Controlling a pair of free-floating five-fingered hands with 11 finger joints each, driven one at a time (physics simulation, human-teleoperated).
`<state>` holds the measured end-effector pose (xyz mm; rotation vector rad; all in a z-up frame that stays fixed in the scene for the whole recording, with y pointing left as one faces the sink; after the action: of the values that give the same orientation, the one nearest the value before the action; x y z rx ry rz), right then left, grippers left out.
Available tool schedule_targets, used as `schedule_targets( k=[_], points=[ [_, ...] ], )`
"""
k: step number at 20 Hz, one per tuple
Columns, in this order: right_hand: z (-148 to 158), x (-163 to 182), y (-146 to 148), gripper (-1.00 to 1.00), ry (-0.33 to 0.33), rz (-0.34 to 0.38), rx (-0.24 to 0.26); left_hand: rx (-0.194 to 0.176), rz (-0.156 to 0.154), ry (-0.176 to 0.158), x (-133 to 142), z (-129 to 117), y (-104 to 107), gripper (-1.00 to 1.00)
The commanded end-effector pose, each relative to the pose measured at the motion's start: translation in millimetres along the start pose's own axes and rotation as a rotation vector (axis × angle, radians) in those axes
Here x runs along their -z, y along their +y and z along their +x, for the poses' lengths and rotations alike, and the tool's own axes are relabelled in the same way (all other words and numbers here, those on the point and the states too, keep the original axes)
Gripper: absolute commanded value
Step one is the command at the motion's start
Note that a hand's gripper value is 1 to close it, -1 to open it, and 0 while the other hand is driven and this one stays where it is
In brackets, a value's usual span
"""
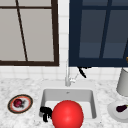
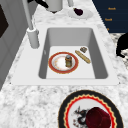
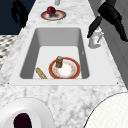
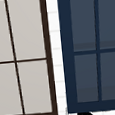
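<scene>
My left hand (image 1: 45, 112) hangs at the sink's front left corner, fingers relaxed and holding nothing, beside a big red ball (image 1: 67, 114). It also shows off the counter's front edge (image 2: 122, 45) (image 3: 18, 12). My right hand (image 1: 82, 70) (image 3: 110, 16) hovers open just to the right of the faucet (image 1: 67, 75) (image 3: 95, 40), one finger pointing down beside it; its fingertips (image 4: 84, 114) show under the blue glass-doored cabinet. In the sink (image 2: 50, 37) lies a red-rimmed plate (image 2: 53, 66) (image 3: 68, 70) with a small jar (image 2: 68, 60) (image 3: 59, 61) standing on it, and a breadstick (image 2: 83, 56) (image 3: 41, 73) beside it.
On the left counter a patterned plate (image 1: 27, 106) (image 2: 75, 110) carries a dark red fruit (image 1: 18, 103) (image 3: 51, 10). On the right counter stand a white plate (image 1: 112, 111) (image 3: 37, 110) with a dark purple item (image 1: 121, 108) and a pale canister (image 1: 123, 82).
</scene>
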<state>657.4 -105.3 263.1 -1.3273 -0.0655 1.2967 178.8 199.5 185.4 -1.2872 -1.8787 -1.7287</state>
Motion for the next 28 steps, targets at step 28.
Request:
schedule_targets(
  k=[28],
  points=[
    [-64.6, -31.7, 105.3, -1.0, -0.416, 0.127, 0.251, 0.0, 0.0, 0.0, 0.0, 0.0, 0.0, 0.0]
  ],
)
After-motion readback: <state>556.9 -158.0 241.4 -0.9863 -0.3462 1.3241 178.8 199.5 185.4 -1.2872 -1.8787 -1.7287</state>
